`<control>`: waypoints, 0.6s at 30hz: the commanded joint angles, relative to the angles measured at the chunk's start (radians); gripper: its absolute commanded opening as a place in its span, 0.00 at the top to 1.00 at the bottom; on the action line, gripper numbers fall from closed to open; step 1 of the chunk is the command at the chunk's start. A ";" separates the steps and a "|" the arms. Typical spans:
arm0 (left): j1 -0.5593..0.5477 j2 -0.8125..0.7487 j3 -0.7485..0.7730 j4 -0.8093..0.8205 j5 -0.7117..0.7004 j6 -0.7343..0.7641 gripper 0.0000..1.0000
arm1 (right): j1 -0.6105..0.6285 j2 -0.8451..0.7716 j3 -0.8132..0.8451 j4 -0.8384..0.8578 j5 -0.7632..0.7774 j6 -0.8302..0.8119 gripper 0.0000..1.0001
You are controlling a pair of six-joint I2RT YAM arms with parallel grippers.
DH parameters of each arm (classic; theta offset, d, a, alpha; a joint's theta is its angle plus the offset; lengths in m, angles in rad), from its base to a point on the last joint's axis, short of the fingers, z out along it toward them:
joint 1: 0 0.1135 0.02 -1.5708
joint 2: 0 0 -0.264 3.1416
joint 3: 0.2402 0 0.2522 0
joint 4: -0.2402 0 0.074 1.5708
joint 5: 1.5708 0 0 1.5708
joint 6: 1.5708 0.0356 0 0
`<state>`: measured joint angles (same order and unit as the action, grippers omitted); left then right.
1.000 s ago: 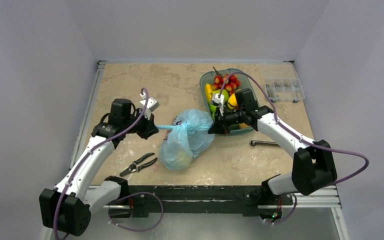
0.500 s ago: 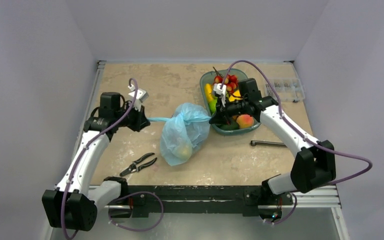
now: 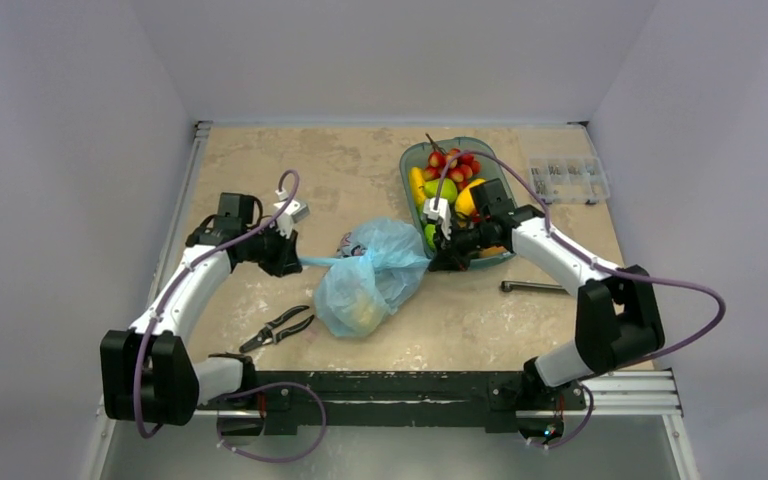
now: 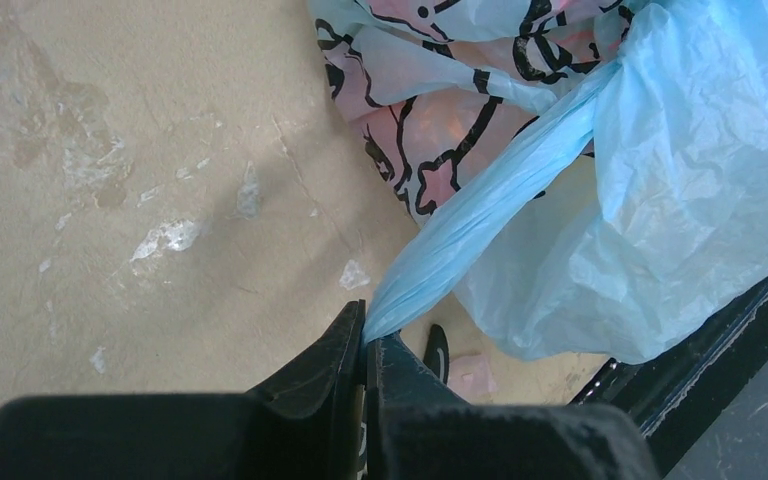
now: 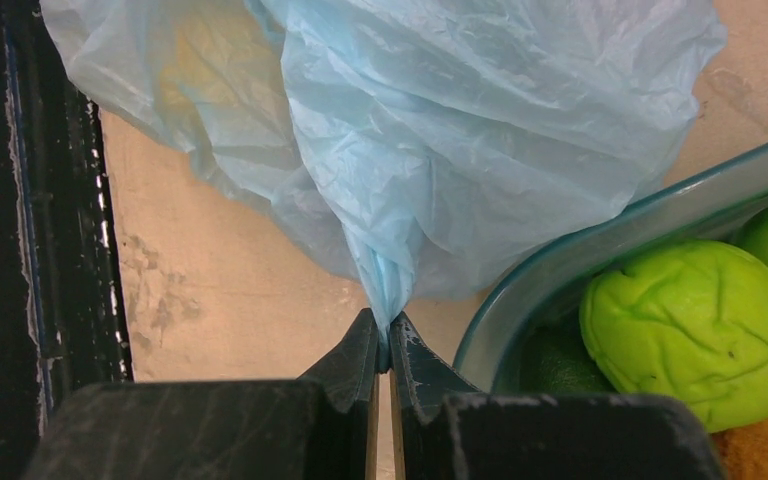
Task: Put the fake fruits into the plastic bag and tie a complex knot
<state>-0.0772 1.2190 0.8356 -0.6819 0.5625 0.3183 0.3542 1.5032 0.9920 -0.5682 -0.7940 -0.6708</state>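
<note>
Three pale walls (image 3: pixel 390 50) surround the beige tabletop (image 3: pixel 340 170) bearing the plastic bag (image 3: pixel 375 275)

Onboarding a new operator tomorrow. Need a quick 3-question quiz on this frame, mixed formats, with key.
1. True or false: the left jaws and right jaws are each shut on a twisted end of the blue bag.
2. The pliers lie: A) on the table, left of the bag; B) in the dish; C) in the right jaws.
3. What holds the fruit that is not in the bag?
Key: 1 true. 2 A. 3 the teal dish.
</note>
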 commanded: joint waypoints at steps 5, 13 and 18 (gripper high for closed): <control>0.047 -0.051 -0.010 0.038 -0.116 0.039 1.00 | -0.039 -0.138 -0.031 -0.142 0.119 -0.173 1.00; -0.012 -0.068 0.033 0.040 -0.055 -0.129 1.00 | 0.161 -0.258 -0.067 -0.094 0.145 -0.170 1.00; -0.122 -0.080 0.018 0.083 0.011 -0.318 1.00 | 0.301 -0.213 -0.017 0.042 0.151 -0.043 1.00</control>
<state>-0.1551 1.1648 0.8356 -0.6525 0.5282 0.1764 0.5915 1.2644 0.9348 -0.6197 -0.6777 -0.8040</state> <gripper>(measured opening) 0.015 0.009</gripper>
